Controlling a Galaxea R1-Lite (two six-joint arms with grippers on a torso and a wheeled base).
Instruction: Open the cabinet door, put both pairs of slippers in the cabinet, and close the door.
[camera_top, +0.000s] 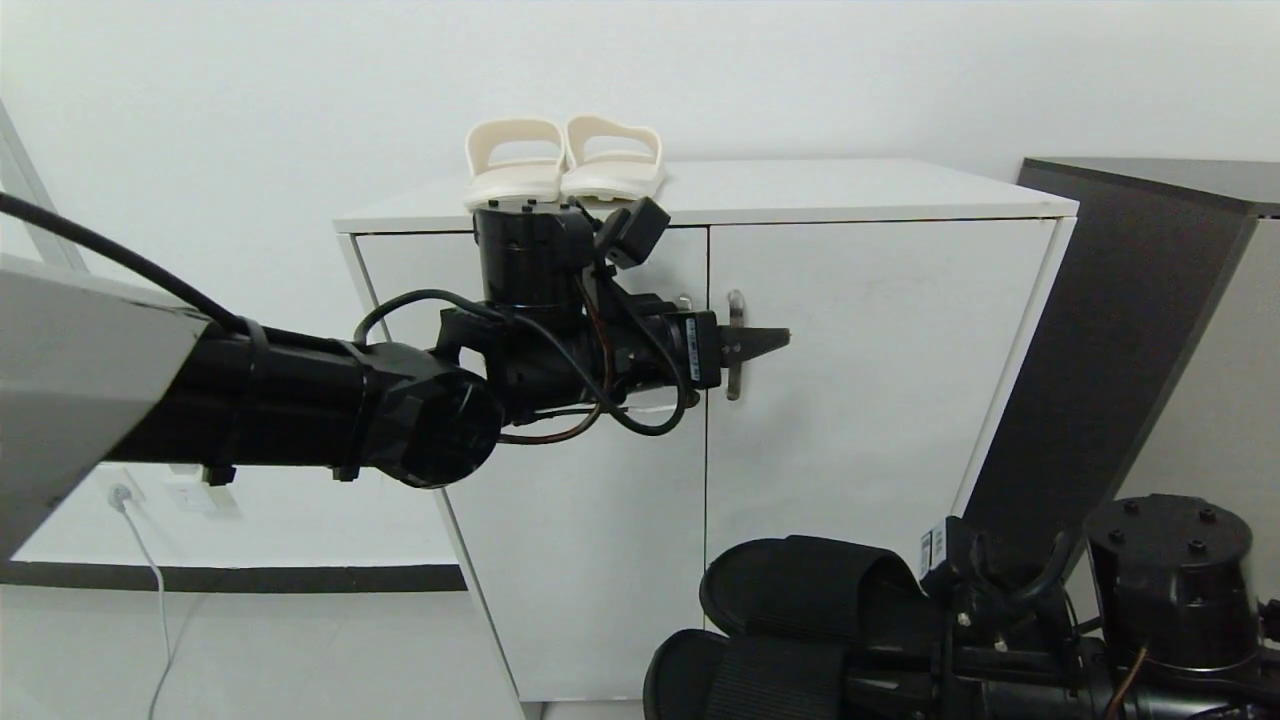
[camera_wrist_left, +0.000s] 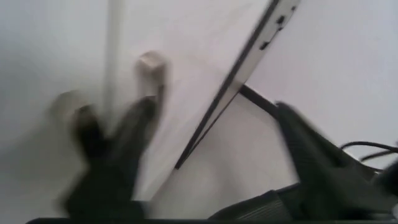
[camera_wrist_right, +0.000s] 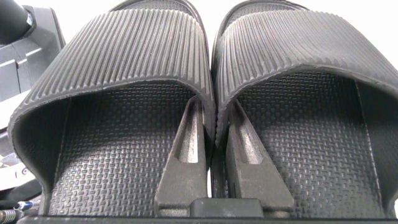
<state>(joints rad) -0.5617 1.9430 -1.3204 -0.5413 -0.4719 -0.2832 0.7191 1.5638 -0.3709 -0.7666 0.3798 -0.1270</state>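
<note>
Left gripper (camera_top: 778, 339), fingers apart, level with the metal handle (camera_top: 735, 345) on the right-hand door of the cabinet (camera_top: 860, 190); both doors shut. Right gripper (camera_wrist_right: 213, 112) clamped on the black slippers (camera_wrist_right: 124, 93), one finger inside each, pinching their adjoining inner walls together, low before the cabinet's right door. White slippers (camera_top: 563, 160) side by side on the cabinet top, at its front edge above the left door. A label (camera_top: 693, 350) behind the left gripper's fingers is too small to read.
</note>
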